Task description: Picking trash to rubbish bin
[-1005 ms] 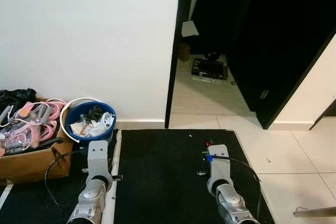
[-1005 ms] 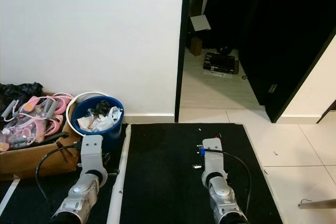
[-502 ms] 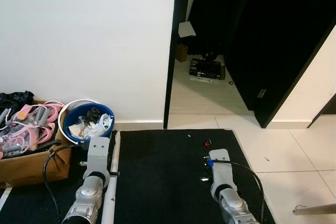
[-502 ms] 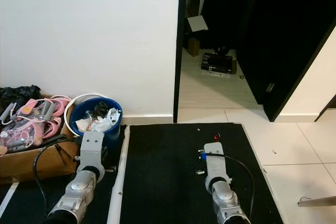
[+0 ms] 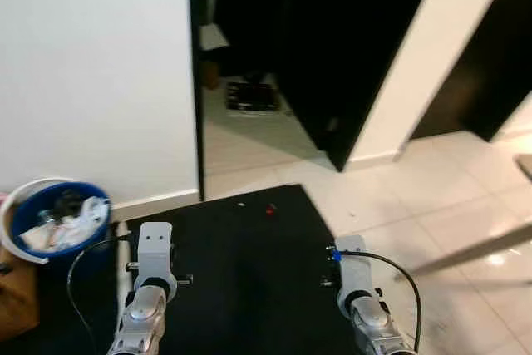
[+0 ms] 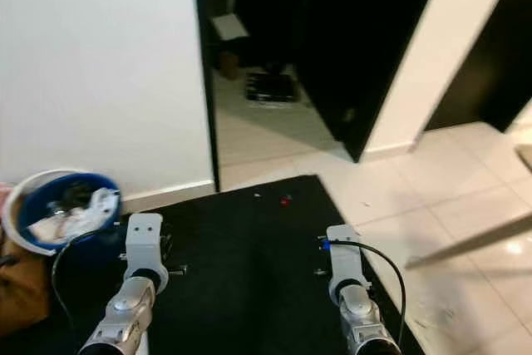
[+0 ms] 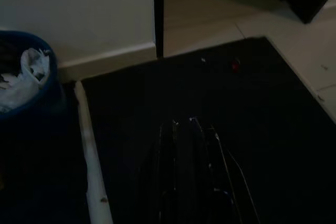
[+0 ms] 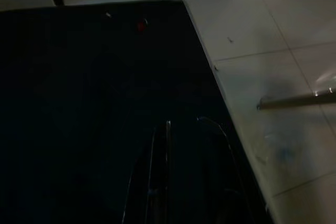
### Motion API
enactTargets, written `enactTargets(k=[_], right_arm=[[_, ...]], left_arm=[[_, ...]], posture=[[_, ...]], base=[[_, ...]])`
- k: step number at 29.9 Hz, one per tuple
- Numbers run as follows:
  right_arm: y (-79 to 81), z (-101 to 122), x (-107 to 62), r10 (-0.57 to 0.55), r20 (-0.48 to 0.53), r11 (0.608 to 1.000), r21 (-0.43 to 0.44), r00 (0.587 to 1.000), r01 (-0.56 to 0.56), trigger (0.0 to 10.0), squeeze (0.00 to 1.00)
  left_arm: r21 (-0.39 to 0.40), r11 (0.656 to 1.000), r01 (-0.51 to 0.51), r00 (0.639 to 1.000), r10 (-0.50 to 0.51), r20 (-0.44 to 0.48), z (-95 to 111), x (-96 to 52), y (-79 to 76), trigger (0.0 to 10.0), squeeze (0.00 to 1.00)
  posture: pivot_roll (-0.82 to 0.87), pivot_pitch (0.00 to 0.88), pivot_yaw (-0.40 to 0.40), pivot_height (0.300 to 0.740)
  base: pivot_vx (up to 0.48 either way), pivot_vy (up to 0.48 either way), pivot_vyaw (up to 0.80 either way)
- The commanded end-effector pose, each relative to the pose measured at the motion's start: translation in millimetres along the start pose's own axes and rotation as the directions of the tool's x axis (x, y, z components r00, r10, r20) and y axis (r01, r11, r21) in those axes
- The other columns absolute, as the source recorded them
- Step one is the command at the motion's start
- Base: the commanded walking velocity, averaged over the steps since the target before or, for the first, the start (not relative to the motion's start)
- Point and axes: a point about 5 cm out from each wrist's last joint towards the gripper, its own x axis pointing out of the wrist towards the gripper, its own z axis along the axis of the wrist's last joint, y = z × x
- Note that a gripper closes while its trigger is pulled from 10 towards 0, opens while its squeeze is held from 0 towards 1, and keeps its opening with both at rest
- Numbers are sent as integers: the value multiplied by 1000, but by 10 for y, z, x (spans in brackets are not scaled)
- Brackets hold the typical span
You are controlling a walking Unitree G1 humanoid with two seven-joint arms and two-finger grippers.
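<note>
So the only loose trash you've got to go for is that little red scrap near the far edge of the black mat, with a tiny white fleck just beside it toward the wall. Both look feather-light and probably flimsy, my guess is a wrapper bit or a cap, too small to tell. You'd want to pinch the red one from straight above with the fingertips, since something that thin will likely slide on the mat if you come in from the side. The rubbish bin is the blue one against the white wall on your left, already packed with crumpled white paper, so a drop from over the rim should do. Left tool and right tool both hang low over the mat, well short of the scrap; the wrist views are too dark, so I cannot tell how their fingers stand. No brands or writing readable anywhere.
</note>
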Motion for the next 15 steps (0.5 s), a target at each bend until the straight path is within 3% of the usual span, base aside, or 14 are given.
enactTargets(k=[1,6,11,13,15], right_arm=[[26,-35,-5,10,-27,1000,20,1000,-9,10000,0],[51,-29,-1,11,-28,1000,23,1000,-10,10000,0],[71,-28,-2,12,-26,1000,18,1000,-11,10000,0],[62,-32,-6,7,-24,1000,17,1000,-7,10000,0],[60,-33,-6,6,-24,1000,18,1000,-6,10000,0]], left_arm=[[-1,1000,20,999,-20,-32,-63,-23,-26,10000,0],[-44,997,61,998,-62,-23,-29,-17,-85,10000,0],[-4,997,71,997,-71,3,25,-2,-91,10000,0],[78,996,40,997,-45,66,89,4,-88,10000,0],[89,996,30,995,-38,88,107,2,-86,10000,0]], posture=[[20,52,-42,740],[22,50,-37,740],[26,48,-32,740],[28,43,-29,740],[28,41,-28,740]], base=[[0,0,-800],[0,0,-800],[0,0,-800],[0,0,-800],[0,0,-800]])
